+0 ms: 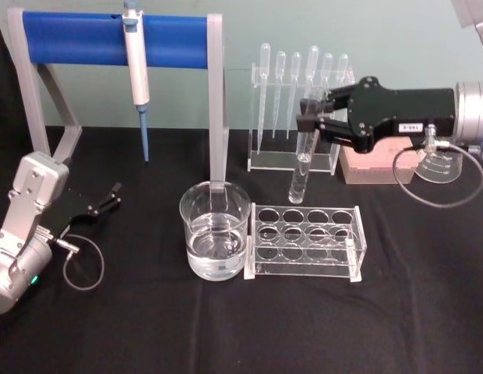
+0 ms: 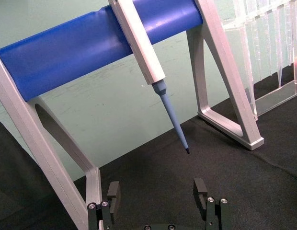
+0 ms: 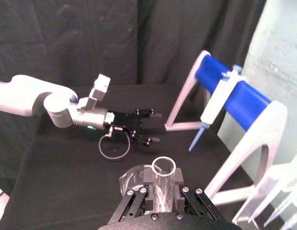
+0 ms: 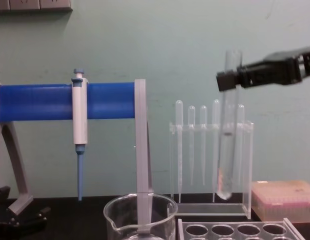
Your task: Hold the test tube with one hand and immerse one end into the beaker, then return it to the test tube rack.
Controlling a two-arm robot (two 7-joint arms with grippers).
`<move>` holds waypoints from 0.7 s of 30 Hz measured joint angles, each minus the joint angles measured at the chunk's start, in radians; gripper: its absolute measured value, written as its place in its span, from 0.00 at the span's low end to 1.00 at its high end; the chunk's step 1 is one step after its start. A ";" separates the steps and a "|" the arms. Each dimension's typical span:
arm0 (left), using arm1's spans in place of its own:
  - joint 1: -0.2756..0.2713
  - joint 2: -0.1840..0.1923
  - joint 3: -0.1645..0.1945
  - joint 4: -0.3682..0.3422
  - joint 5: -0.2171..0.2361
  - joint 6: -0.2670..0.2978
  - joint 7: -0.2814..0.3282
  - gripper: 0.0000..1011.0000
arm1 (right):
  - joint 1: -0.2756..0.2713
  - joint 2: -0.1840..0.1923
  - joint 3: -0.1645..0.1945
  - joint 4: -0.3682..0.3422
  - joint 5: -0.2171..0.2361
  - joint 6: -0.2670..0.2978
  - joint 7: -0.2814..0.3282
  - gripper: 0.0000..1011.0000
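One long clear glass test tube [image 1: 301, 160], round-bottomed and flare-rimmed, hangs vertical in the air, rim up, over the far edge of the rack [image 1: 304, 270], the right end effector [image 1: 308, 117] clenched near its top. The left end effector [image 1: 113, 195] sits released at the left of the desk [image 1: 226, 335].

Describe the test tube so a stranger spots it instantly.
Right of the blue stand stands a clear pipette rack. Just before it, the right gripper holds the test tube upright by its top. Unlike the thin bulb-topped pipettes, it is wider, open-rimmed and round-bottomed.
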 joint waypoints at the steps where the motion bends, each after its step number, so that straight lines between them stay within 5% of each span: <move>1: 0.000 0.000 0.000 0.000 0.000 0.000 0.000 0.99 | 0.015 -0.006 -0.006 0.001 -0.001 -0.003 0.004 0.24; 5: 0.000 0.000 0.000 0.000 0.000 0.000 0.000 0.99 | 0.044 -0.021 -0.018 0.006 -0.006 -0.006 0.013 0.24; 14: 0.000 0.000 0.000 0.000 0.000 0.000 0.000 0.99 | 0.154 -0.119 -0.085 0.092 -0.025 -0.028 0.049 0.24; 21: 0.000 0.000 0.000 0.000 0.000 0.000 0.000 0.99 | 0.187 -0.180 -0.130 0.153 -0.027 -0.045 0.062 0.24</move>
